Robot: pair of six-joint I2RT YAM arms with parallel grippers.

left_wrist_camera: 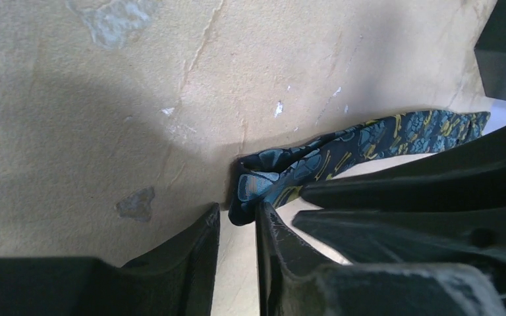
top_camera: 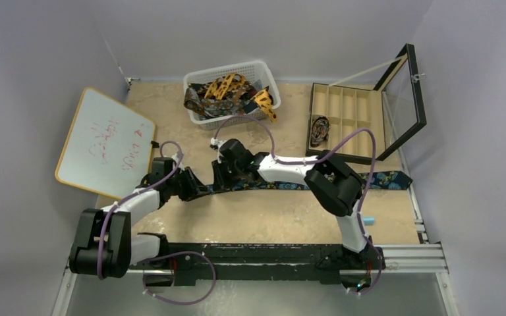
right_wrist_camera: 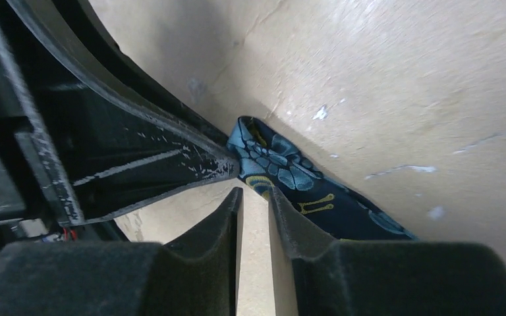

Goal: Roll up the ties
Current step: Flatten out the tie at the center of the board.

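The left hand (left_wrist_camera: pixel 238 212) fills the bottom of its own wrist view. Its fingers stand a narrow slit apart with bare worktop (left_wrist_camera: pixel 105 118) showing between them, so it is released. The folded end of the navy tie (left_wrist_camera: pixel 369 135) sits right at its tips. The right hand (right_wrist_camera: pixel 255 192) is slack too, with a thin gap and nothing in it, and the same folded end lies just beside its right finger. The two hands meet nose to nose left of the worktop's centre. From there the tie runs flat towards the right edge. At the far edge a white basket (top_camera: pixel 263 66) holds more ties (top_camera: pixel 227 89). A rolled tie (top_camera: pixel 319 130) lies in the compartment box (top_camera: pixel 342 105) near the far right corner.
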